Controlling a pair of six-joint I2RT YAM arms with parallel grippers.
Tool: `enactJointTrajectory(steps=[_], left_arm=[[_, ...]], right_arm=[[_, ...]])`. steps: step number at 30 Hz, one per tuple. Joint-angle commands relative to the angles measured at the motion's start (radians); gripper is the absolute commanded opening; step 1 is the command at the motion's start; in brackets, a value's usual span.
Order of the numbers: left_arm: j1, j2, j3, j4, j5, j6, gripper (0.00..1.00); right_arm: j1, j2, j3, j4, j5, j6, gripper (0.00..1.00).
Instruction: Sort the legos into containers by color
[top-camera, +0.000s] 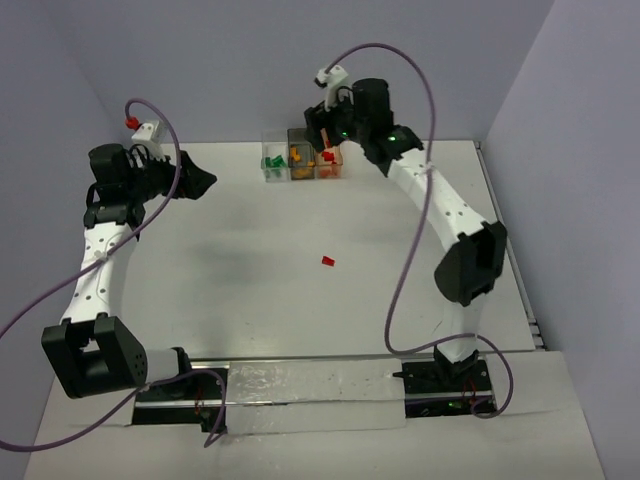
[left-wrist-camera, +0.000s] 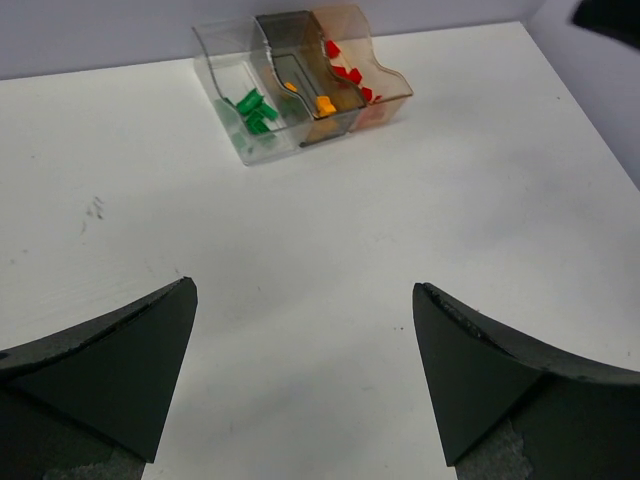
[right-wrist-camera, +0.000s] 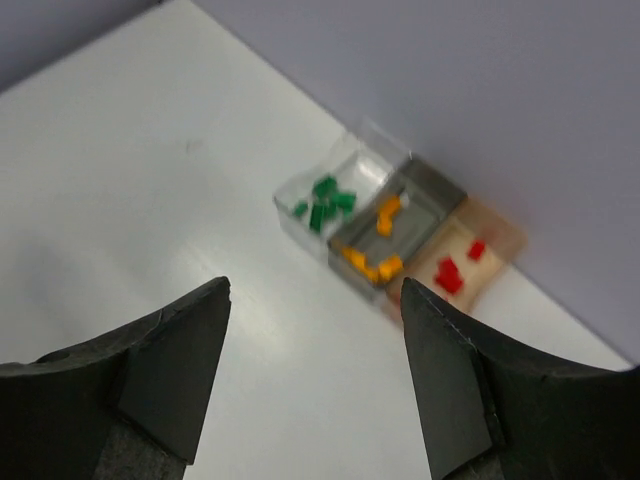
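From above, you had one red brick (top-camera: 327, 261) loose at mid-frame on the table (top-camera: 250, 300), well apart from the boxes (top-camera: 300, 160) at upper centre, where the right gripper (top-camera: 322, 135) hung. Left wrist view: the left gripper (left-wrist-camera: 305, 288) gaped empty — greens (left-wrist-camera: 255, 110), oranges (left-wrist-camera: 322, 103), reds (left-wrist-camera: 345, 72) sat boxed at top. Right wrist view: the right fingers (right-wrist-camera: 170, 370) stood parted, holding nothing. That brick looked light, stiff, slick — you'd pinch its flat sides.

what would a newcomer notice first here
The row of three boxes at the far edge of the table, filled by colour: green legos in the clear one, orange legos in the dark one, red legos in the orange-tinted one. Then a lone red lego lying mid-table. The right gripper hangs open by the boxes; the left gripper is open, off to the left.
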Motion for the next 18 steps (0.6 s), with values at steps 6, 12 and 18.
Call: enactJointTrajectory(steps=[6, 12, 18], left_arm=[[-0.025, 0.044, 0.021, 0.009, 0.055, -0.008, 0.99], [-0.038, 0.045, 0.021, -0.006, 0.047, 0.003, 0.99], [-0.04, 0.035, -0.001, -0.009, 0.04, 0.017, 0.99]], right_arm=[[0.017, -0.126, -0.257, -0.581, -0.081, -0.229, 0.73], [0.065, -0.056, -0.296, -0.633, -0.014, -0.223, 0.74], [0.081, 0.06, -0.25, -0.656, 0.005, -0.242, 0.8]])
